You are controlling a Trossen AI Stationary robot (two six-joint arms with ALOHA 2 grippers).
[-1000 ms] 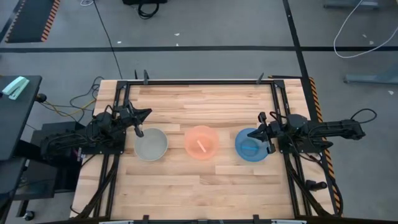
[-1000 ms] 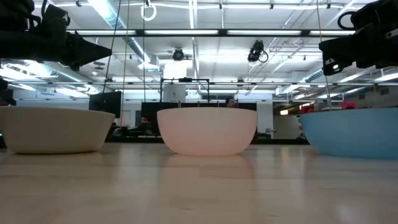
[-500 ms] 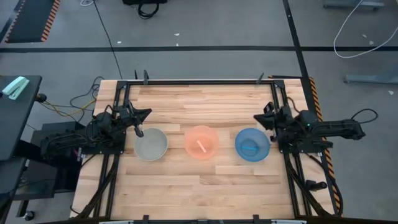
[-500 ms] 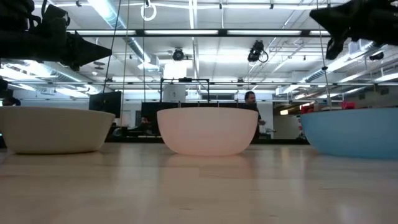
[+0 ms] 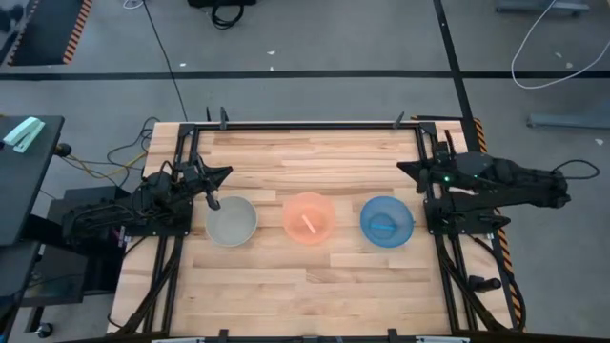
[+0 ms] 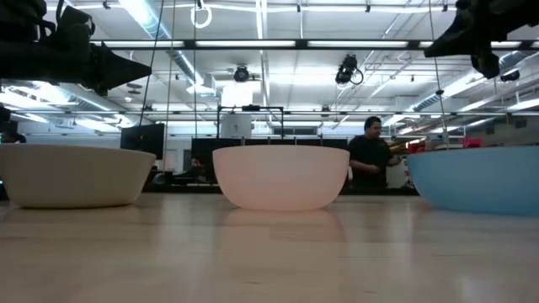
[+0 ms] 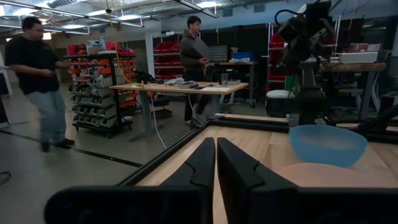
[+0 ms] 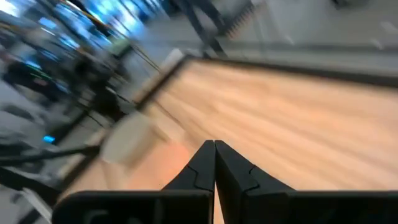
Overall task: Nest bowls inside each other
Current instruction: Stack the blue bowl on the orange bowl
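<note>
Three bowls stand on their bases in a row across the wooden table: the grey-white bowl point(image 5: 232, 221) point(image 6: 72, 175) on the left, the salmon-orange bowl point(image 5: 309, 218) point(image 6: 280, 177) in the middle, the blue bowl point(image 5: 386, 221) point(image 6: 480, 178) on the right. My left gripper point(image 5: 217, 174) point(image 7: 216, 162) is shut and hovers above the table by the grey-white bowl's far-left rim. My right gripper point(image 5: 405, 170) point(image 8: 214, 158) is shut too, raised beyond the blue bowl's far-right side and pointing toward the table's left. Neither touches a bowl.
A black metal frame point(image 5: 305, 125) runs along the table's far edge and both sides. Bare wood point(image 5: 305, 157) lies between the bowls and the far edge, and more toward the near edge. People point(image 6: 369, 160) stand in the room behind the table.
My right gripper has left the blue bowl's right rim, risen, and swung toward the table's far edge; it now points across the table to the left. The bowls have kept their places. A person has walked into view behind the table.
</note>
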